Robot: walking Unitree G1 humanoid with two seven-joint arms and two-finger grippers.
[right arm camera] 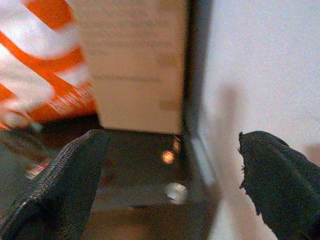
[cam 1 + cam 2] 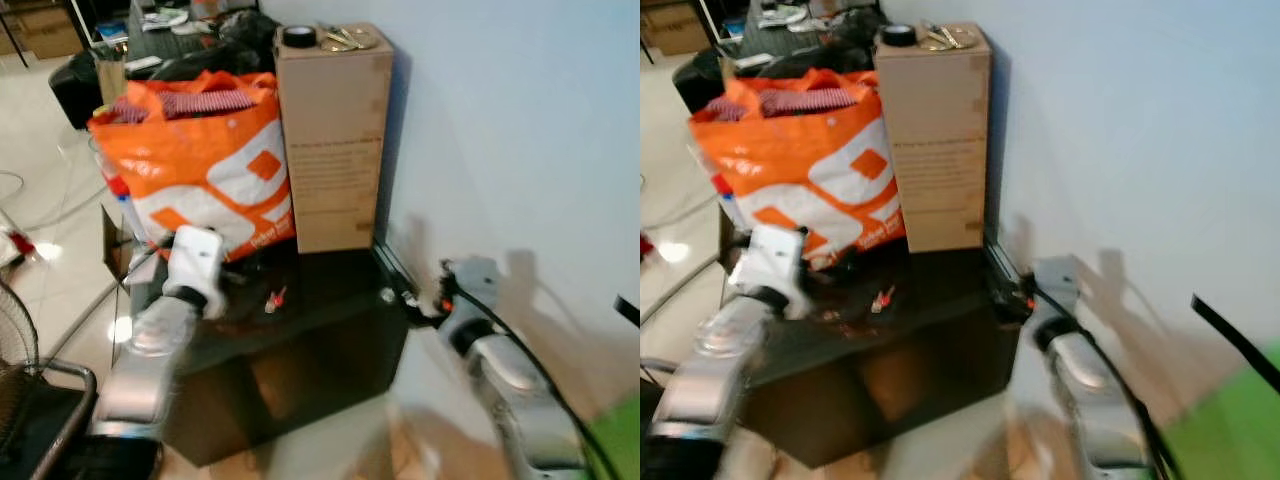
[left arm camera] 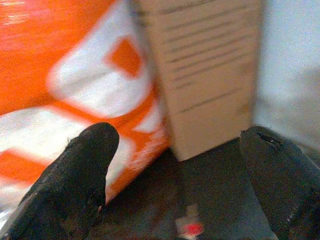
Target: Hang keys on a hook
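The keys (image 2: 272, 298), a small red and pale bunch, lie on the dark glossy table (image 2: 330, 290) in front of the orange bag; in the left wrist view the keys (image 3: 190, 227) are blurred. My left gripper (image 3: 180, 145) hovers just left of the keys, well above the table. It is open and holds nothing. My right gripper (image 1: 172, 145) is open and empty at the table's right corner, next to the pale wall (image 2: 500, 120). The black fingers (image 2: 415, 300) reach toward that corner.
An orange and white shopping bag (image 2: 200, 165) and a tall cardboard box (image 2: 335, 140) stand at the back of the table. A black tape roll (image 2: 298, 36) and brass items rest on the box. A fan (image 2: 15, 340) stands on the floor at left.
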